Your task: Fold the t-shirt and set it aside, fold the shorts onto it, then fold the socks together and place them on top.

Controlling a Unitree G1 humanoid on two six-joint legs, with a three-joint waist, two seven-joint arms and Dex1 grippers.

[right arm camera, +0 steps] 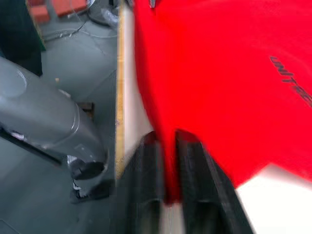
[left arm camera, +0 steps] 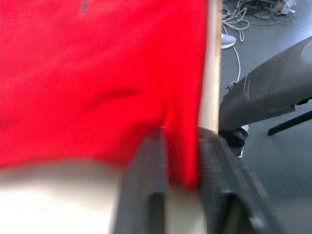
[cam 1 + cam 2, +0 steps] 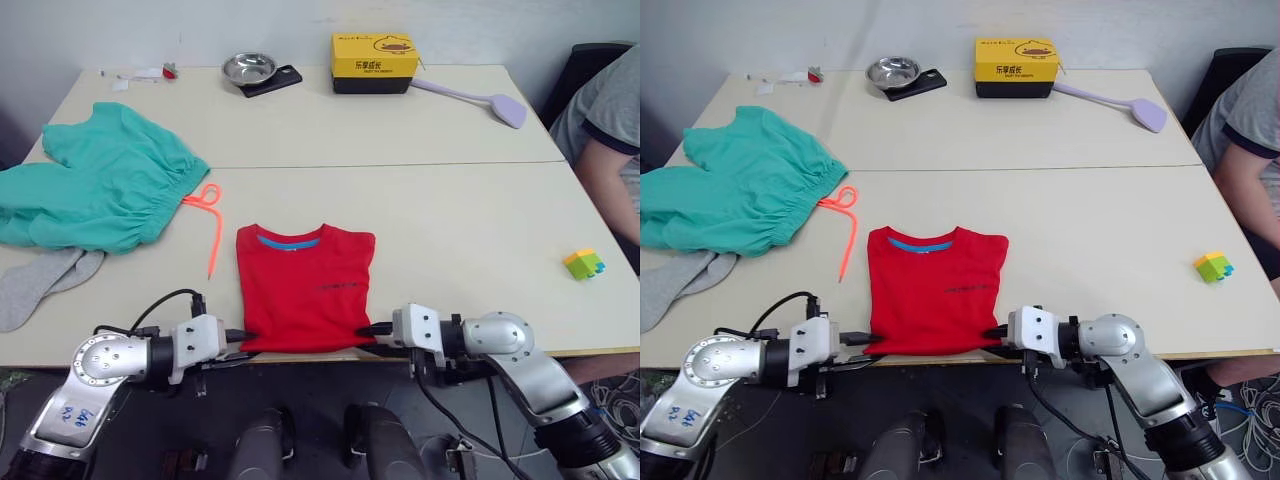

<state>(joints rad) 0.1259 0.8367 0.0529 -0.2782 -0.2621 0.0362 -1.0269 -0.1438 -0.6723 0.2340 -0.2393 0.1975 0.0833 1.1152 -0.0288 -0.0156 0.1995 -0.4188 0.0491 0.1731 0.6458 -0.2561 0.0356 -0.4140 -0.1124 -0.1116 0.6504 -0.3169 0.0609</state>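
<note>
From the head view, the red t-shirt (image 3: 305,288) lies folded at the table's (image 3: 450,230) near edge. The left gripper (image 3: 243,336) pinches its 7 o'clock corner, the right gripper (image 3: 372,328) its 5 o'clock corner. At 11 o'clock, the green shorts (image 3: 95,190) sit above the grey socks (image 3: 40,280). Far back, a metal bowl (image 3: 249,68) looks empty and a yellow box (image 3: 374,62) is closed.

In the left wrist view, two black fingers (image 2: 146,185) squeeze red cloth.

In the right wrist view, both fingers (image 1: 192,165) clamp the hem.

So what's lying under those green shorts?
The grey socks stick out from under the shorts, near their front edge. How far they reach beneath is hidden by the fabric. The orange drawstring trails onto the table.
</note>
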